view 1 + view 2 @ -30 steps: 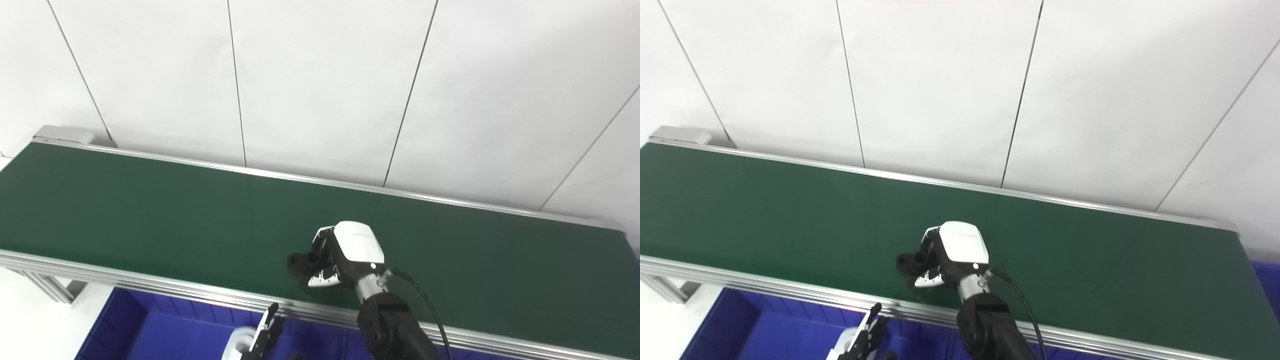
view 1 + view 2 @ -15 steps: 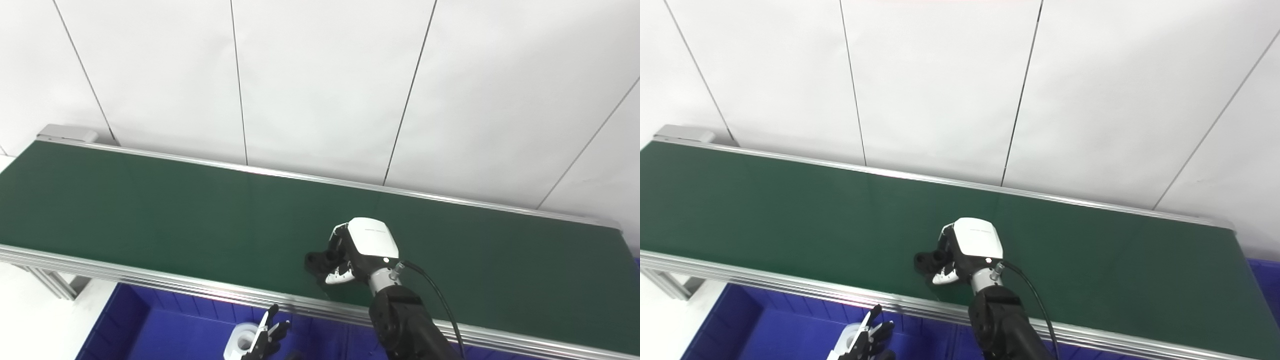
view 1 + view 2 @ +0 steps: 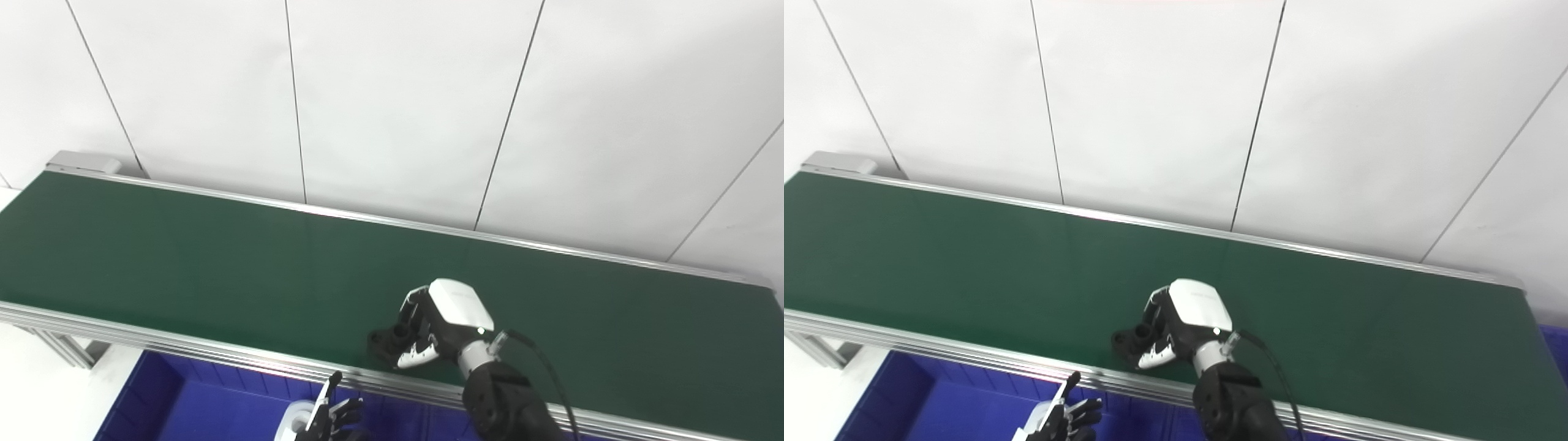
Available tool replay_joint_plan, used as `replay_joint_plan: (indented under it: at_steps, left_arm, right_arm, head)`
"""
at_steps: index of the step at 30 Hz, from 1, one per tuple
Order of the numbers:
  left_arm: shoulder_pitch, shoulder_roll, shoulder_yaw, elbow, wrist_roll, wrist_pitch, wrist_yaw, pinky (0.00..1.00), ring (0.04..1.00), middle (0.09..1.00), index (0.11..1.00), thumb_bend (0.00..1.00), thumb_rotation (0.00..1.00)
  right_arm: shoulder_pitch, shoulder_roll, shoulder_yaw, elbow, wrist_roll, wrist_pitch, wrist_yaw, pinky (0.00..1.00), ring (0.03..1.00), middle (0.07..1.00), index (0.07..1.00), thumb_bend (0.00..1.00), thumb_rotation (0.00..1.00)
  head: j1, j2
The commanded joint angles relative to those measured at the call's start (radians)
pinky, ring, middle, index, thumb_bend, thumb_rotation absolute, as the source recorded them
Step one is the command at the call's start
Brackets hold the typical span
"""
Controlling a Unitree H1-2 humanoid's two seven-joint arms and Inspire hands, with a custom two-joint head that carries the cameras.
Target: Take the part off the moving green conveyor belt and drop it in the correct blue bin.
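Note:
My right hand (image 3: 438,321) is shut on a small black part (image 3: 384,340) and holds it just above the near side of the green conveyor belt (image 3: 184,257). The part sticks out to the left of the fingers; it also shows in the right eye view (image 3: 1127,340). My left hand (image 3: 331,419) is low at the bottom edge, over the blue bin (image 3: 202,407), with its fingers spread apart and nothing in them. A white round part (image 3: 298,416) lies in that bin beside the left hand.
The belt's aluminium front rail (image 3: 184,346) runs between the right hand and the blue bin below. A second blue bin edge (image 3: 1557,343) shows at the far right. A white panelled wall stands behind the belt.
The right hand with the black part has drawn back toward the belt's near rail and sunk a little in the picture. The left hand's fingers have spread. The camera has shifted slightly.

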Motion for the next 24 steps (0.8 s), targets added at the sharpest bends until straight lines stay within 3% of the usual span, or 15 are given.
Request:
replay_joint_plan:
  at_steps: [1,4,9,17,24]
  left_arm:
    - [0.001,-0.108,-0.088,-0.050,-0.021,-0.009,-0.008,0.82,0.820,0.839,1.000,0.49,0.92]
    - [-0.001,-0.097,-0.075,-0.060,-0.035,-0.003,-0.015,0.89,0.832,0.840,1.000,0.47,0.93]
    - [-0.011,-0.055,-0.049,-0.087,-0.078,0.013,-0.051,0.99,0.903,0.857,1.000,0.48,0.99]
    - [-0.032,0.006,0.004,-0.121,-0.111,0.036,-0.096,1.00,0.946,0.864,1.000,0.57,1.00]
    - [-0.063,0.062,0.065,-0.177,-0.163,0.103,-0.140,1.00,0.964,0.875,1.000,0.59,1.00]
  right_arm:
    - [-0.022,0.000,-0.037,-0.083,-0.029,0.030,0.044,0.16,0.227,0.470,0.487,0.53,0.00]
    - [0.002,0.024,-0.126,-0.183,-0.103,0.032,0.151,0.16,0.228,0.470,0.486,0.53,0.00]
    - [0.060,0.065,-0.205,-0.326,-0.265,0.032,0.304,0.11,0.172,0.469,0.486,0.53,0.00]
    - [0.238,0.068,-0.196,-0.519,-0.504,0.005,0.466,0.12,0.194,0.470,0.486,0.53,0.00]
    - [0.408,0.119,-0.227,-0.671,-0.725,-0.096,0.658,0.12,0.200,0.470,0.485,0.53,0.00]
  head:
    - [-0.025,0.009]
    - [-0.060,0.020]
    - [-0.155,0.048]
    - [-0.300,0.092]
    - [-0.418,0.145]
